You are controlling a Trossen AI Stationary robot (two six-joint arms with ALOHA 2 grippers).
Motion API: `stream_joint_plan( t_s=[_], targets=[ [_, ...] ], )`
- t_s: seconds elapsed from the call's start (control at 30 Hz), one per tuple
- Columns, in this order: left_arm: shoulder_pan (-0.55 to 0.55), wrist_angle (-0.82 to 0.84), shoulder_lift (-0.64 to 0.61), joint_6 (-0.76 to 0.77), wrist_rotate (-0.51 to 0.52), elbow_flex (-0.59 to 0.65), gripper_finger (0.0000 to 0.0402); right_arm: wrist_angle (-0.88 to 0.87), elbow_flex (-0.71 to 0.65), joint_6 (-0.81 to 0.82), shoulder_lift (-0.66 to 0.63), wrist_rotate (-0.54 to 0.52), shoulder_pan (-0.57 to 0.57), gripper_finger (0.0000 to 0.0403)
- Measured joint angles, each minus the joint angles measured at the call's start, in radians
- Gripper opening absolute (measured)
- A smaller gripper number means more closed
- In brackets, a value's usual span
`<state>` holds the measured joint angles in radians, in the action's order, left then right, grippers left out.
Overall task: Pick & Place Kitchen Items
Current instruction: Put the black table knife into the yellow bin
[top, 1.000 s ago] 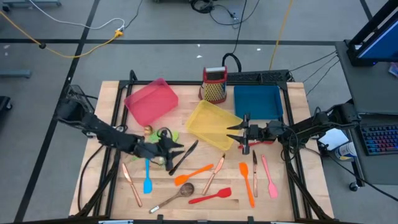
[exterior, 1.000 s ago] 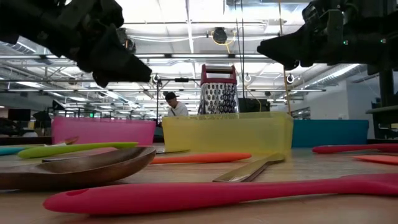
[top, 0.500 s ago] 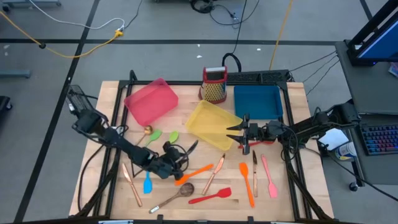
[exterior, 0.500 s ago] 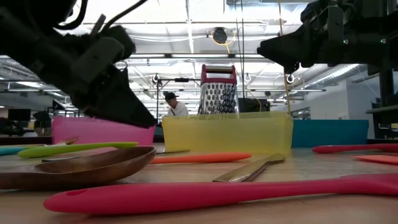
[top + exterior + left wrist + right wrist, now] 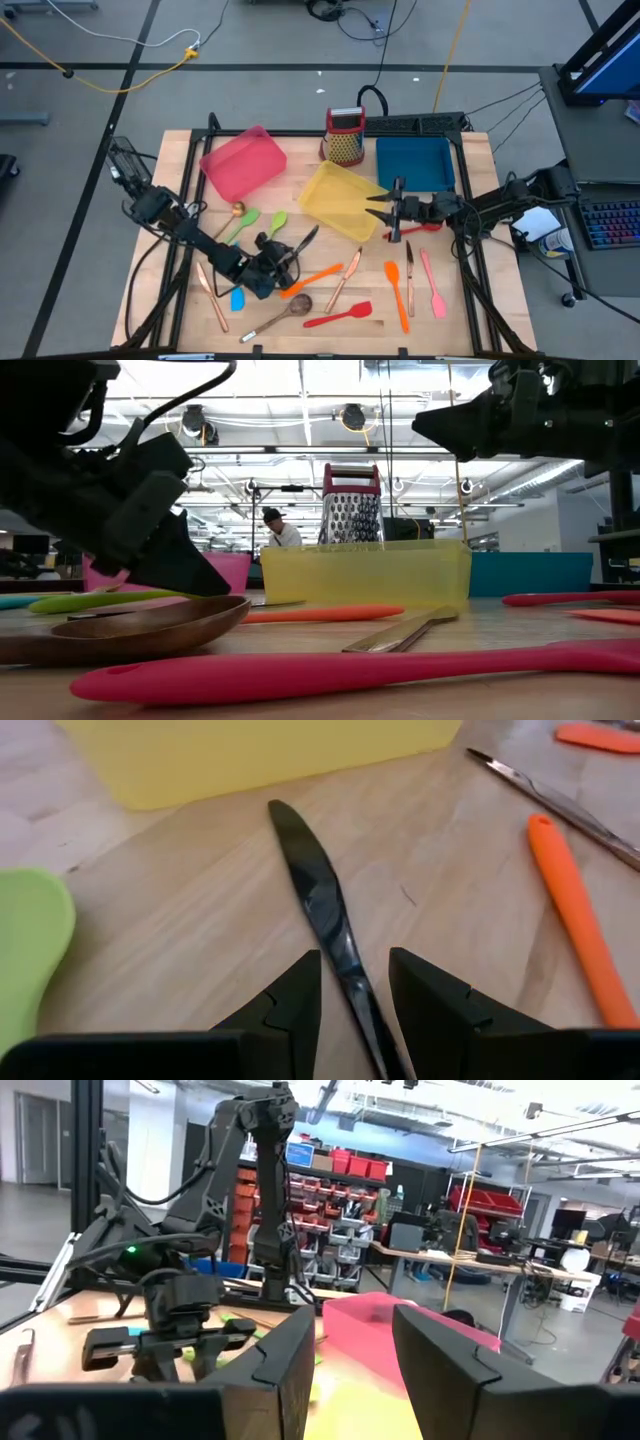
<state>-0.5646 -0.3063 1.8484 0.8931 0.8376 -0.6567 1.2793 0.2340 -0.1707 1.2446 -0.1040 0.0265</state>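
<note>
A black knife lies flat on the wooden table, near the yellow tray; it also shows in the high view. My left gripper is open and low over the table, with one finger on each side of the knife's handle end; I cannot tell whether they touch it. My right gripper is open and empty, held above the yellow tray's right edge. Green spatulas, an orange spatula, a brown spoon and copper cutlery lie on the table.
A pink tray, a blue tray and a red-topped grater stand at the back. Red, orange, pink and blue spatulas lie toward the near edge. A person shows far behind the table.
My left gripper has gone toward the table's near edge and down, staying open, and now stands low over the black knife's handle end. The knife has not moved.
</note>
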Motion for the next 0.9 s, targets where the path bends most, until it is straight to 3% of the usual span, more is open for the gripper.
stream_joint_plan(
  t_s=[0.2, 0.6, 0.9],
  targets=[
    [-0.009, 0.014, 0.000, 0.093, -0.023, 0.000, 0.0122, 0.004, 0.000, -0.002, 0.000, 0.000, -0.020, 0.0130],
    [-0.019, 0.036, 0.001, 0.081, -0.026, 0.000, 0.0122, 0.003, 0.000, 0.049, 0.000, 0.001, -0.040, 0.0130],
    [-0.024, 0.017, 0.122, 0.049, 0.044, -0.052, 0.0122, -0.017, 0.000, 0.107, 0.000, 0.001, -0.040, 0.0130]
  ],
)
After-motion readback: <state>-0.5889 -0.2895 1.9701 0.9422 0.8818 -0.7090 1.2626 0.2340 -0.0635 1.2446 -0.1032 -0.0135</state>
